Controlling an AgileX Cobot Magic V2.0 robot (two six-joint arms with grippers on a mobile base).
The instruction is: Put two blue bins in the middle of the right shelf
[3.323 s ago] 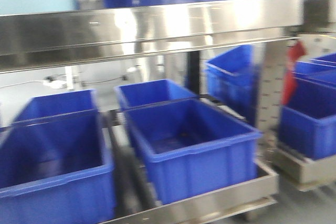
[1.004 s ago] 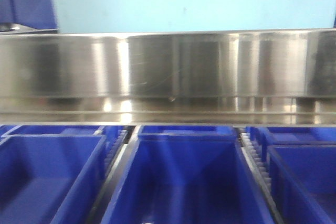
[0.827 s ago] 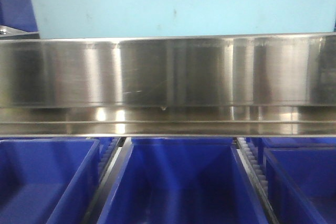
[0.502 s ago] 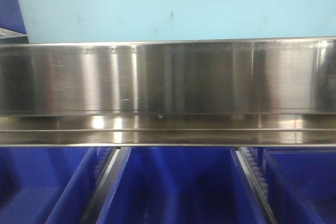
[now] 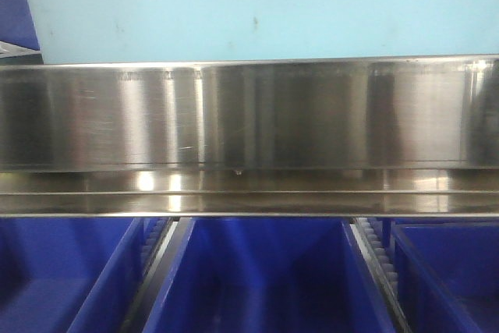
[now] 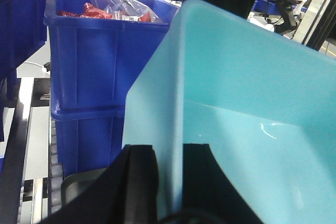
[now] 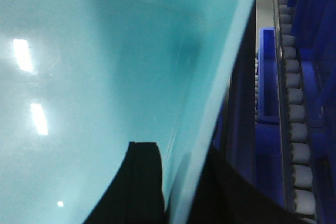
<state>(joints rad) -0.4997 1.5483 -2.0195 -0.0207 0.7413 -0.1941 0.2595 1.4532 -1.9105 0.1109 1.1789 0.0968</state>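
**Pale blue bin gripped by both claws at the shelf's upper level**

Front view: pale blue bin [image 5: 257, 13] fills the top of the frame, its lower part hidden behind the steel shelf rail [image 5: 249, 115]. Cannot tell whether it rests on the shelf. Below the rail, three dark blue bins [image 5: 265, 278] sit side by side.

Left wrist view: left claw [image 6: 169, 182] is clamped narrow over the bin's wall, one finger inside and one outside. Beside it are two stacked blue bins [image 6: 100, 51]; the top one carries a clear bag [image 6: 113, 6] with red contents.

Right wrist view: right claw [image 7: 178, 190] pinches the bin's rim in the same way. A roller track [image 7: 294, 103] runs alongside.
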